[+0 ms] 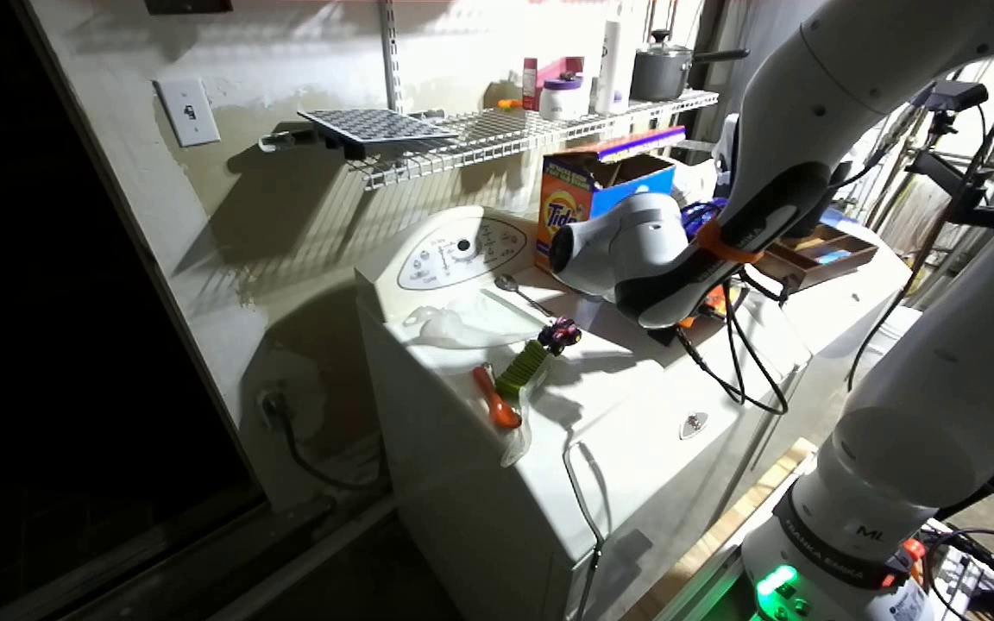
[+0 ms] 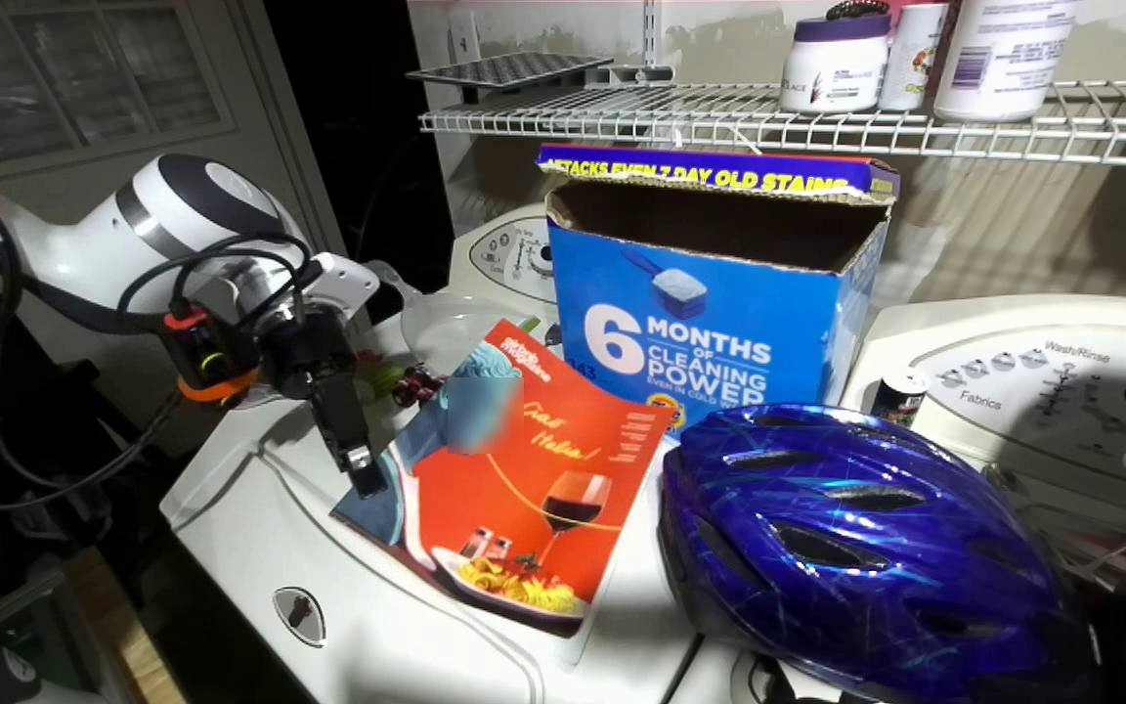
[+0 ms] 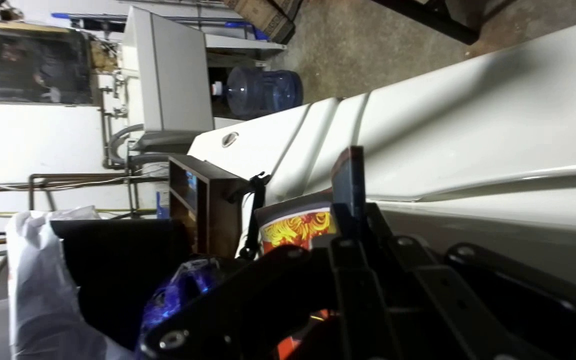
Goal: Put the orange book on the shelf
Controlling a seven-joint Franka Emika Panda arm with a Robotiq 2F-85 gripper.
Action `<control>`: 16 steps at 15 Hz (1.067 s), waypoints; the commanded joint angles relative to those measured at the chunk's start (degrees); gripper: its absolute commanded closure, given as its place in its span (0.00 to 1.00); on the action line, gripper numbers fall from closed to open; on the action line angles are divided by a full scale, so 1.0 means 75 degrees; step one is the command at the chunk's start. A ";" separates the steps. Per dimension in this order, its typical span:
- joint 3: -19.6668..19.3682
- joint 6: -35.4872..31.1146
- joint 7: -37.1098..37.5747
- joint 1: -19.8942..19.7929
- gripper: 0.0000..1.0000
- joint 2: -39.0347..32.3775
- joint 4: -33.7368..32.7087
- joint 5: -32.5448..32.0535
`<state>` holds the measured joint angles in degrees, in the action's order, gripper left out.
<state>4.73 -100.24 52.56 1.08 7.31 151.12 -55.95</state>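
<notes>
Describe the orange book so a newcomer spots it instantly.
In an exterior view, find the big, open blue carton. The orange book is in front of it, between the black gripper and blue helmet. Unlike them, it is thin and flat, its cover reading "Ciao Italia!"

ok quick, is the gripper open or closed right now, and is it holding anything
Gripper: closed, apparently holding the book by its edge.

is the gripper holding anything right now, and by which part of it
Apparently yes: the orange book, pinched at its blue left edge, near the cover's lower-left corner, by the shut gripper.
</notes>
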 commanded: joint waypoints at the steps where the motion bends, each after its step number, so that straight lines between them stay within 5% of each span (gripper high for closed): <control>1: 0.0295 0.1032 0.0668 0.0316 0.98 0.0047 -0.0123 -0.0496; 16: 0.0659 0.2814 0.1048 0.0963 0.98 0.0635 -0.0275 -0.0517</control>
<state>9.31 -82.21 59.58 7.56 8.92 149.74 -59.18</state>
